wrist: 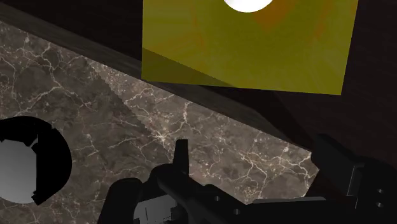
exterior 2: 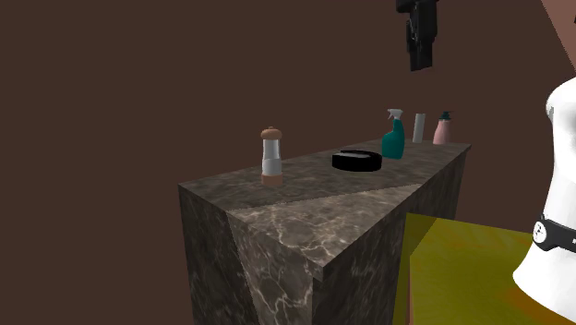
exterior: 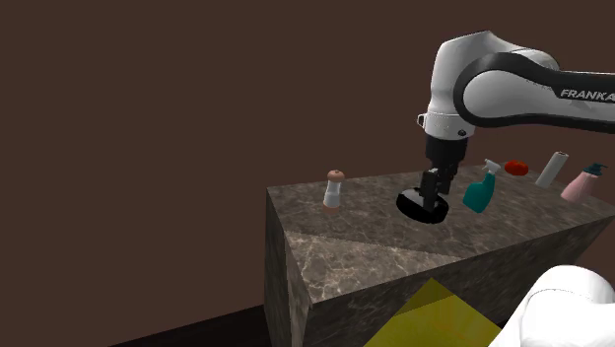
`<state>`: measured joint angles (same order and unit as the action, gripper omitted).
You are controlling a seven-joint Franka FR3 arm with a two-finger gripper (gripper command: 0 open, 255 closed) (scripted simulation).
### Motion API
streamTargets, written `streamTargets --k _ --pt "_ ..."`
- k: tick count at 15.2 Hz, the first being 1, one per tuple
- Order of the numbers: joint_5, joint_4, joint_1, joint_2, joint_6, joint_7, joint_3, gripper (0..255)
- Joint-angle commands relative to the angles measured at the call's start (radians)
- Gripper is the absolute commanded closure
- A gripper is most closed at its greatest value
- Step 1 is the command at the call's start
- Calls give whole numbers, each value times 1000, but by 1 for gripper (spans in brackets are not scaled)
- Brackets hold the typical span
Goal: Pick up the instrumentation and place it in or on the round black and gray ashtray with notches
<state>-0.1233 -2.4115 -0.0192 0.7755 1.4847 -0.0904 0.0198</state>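
My black gripper (exterior: 434,183) hangs high above the marble counter (exterior: 355,237), holding nothing. In the wrist view the black body with a grey panel is part of the gripper (wrist: 235,205) itself. The round black ashtray with a grey middle and notched rim (exterior: 422,205) (exterior 2: 357,161) lies on the counter below. In the wrist view the ashtray (wrist: 27,159) sits off to one side of the fingers, not straight under them.
A shaker with a brown cap (exterior: 334,189) (exterior 2: 270,156) stands near the counter's corner. Beyond the ashtray are a teal spray bottle (exterior: 480,187) (exterior 2: 394,134), a red thing (exterior: 515,167), a white cylinder (exterior: 552,169) and a pink pump bottle (exterior: 583,183). Yellow floor (wrist: 254,44) lies past the counter's edge.
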Motion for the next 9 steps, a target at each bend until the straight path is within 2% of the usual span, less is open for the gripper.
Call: streamTargets --k 1,9 --pt "0 0 0 0 0 0 0 0" --pt "-7 91 6 -267 229 -59 74 0"
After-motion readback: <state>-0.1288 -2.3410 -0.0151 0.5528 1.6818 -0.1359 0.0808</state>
